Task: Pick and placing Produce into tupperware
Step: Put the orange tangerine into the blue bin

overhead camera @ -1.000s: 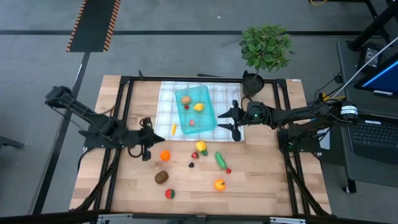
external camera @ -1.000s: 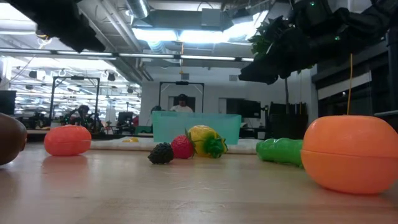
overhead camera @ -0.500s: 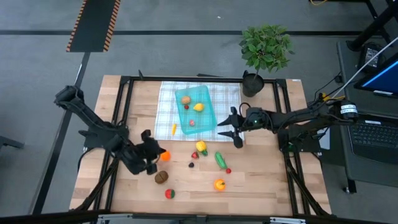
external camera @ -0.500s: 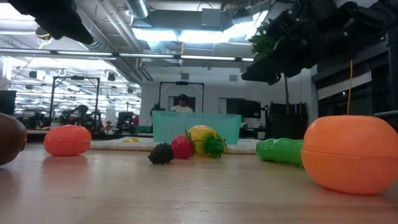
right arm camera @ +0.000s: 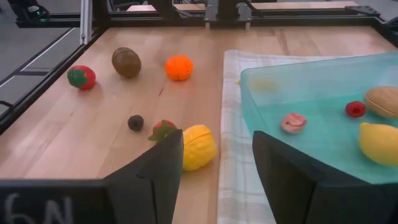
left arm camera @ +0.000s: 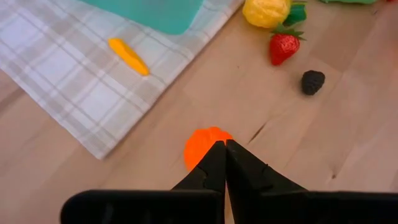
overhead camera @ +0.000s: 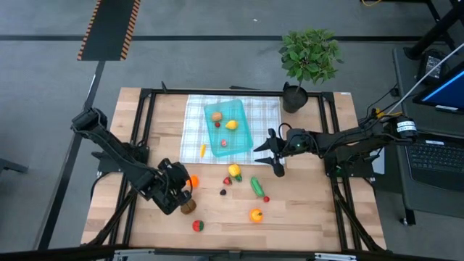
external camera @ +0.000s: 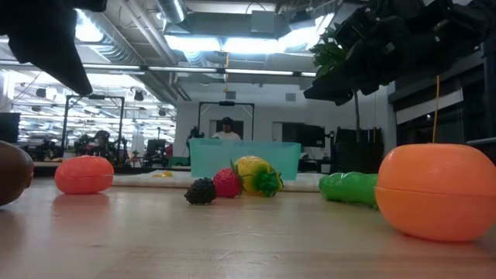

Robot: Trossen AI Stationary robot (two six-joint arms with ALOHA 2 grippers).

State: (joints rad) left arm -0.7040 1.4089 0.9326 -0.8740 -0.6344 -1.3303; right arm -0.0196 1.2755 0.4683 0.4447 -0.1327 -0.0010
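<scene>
While most of the produce is lying loose on the tabletop [overhead camera: 304,210], the tupperware [overhead camera: 228,127] is sitting on the checked cloth [overhead camera: 194,123] toward the far edge, already holding a lemon [overhead camera: 231,125] and a few small pieces; the right gripper [overhead camera: 275,151] is hovering beside its near right corner, fingers apart and empty; the left gripper [overhead camera: 181,190] is hanging over the orange [left arm camera: 202,144] with fingers pressed together, gripping nothing; open wood is lying along the near edge.

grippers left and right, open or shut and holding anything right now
Left gripper: shut, holding nothing, above the orange.
Right gripper: open, holding nothing, over the edge of the teal container.
</scene>
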